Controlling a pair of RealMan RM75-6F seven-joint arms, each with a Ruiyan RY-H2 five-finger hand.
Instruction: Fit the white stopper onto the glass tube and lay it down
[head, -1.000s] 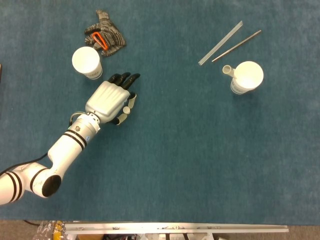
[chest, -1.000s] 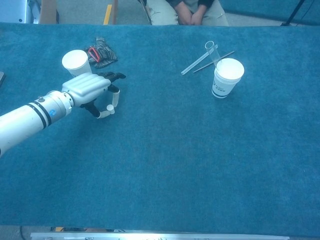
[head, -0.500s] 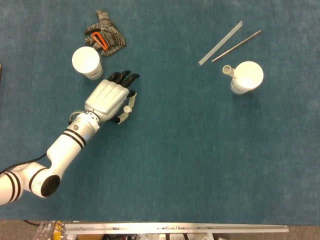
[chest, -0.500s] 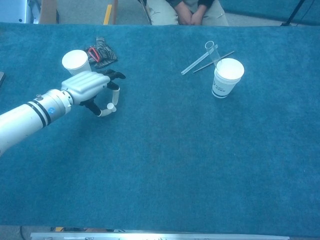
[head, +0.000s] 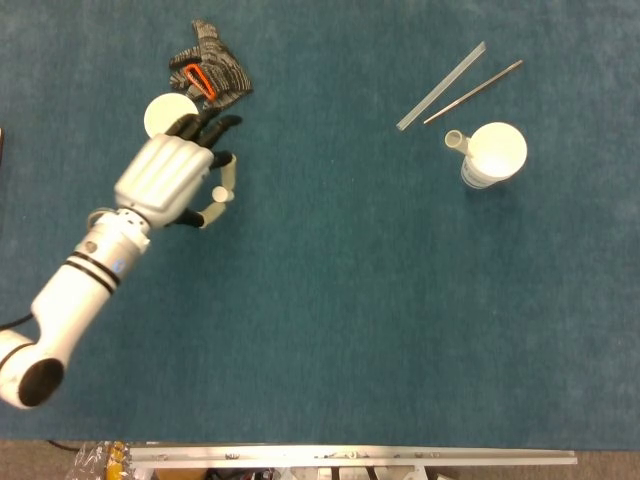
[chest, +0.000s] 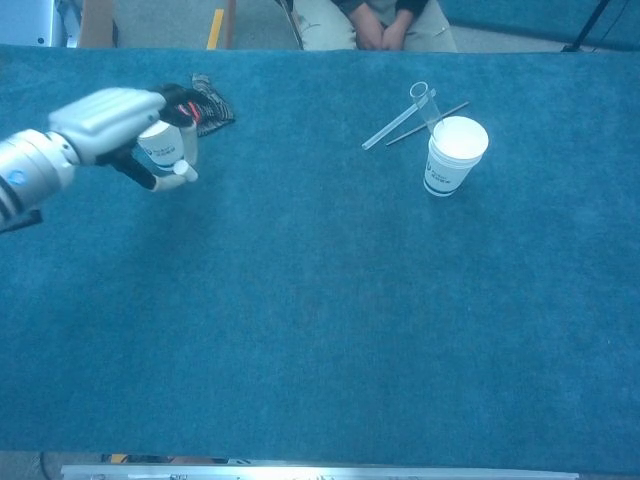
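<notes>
I hold the left hand (head: 165, 180) raised beside the left cup (head: 163, 112), the white stopper pinched between thumb and finger.

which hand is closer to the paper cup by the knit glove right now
Left. The left hand is raised right at that paper cup, its fingertips overlapping the rim from above. The right hand shows in neither view.
</notes>
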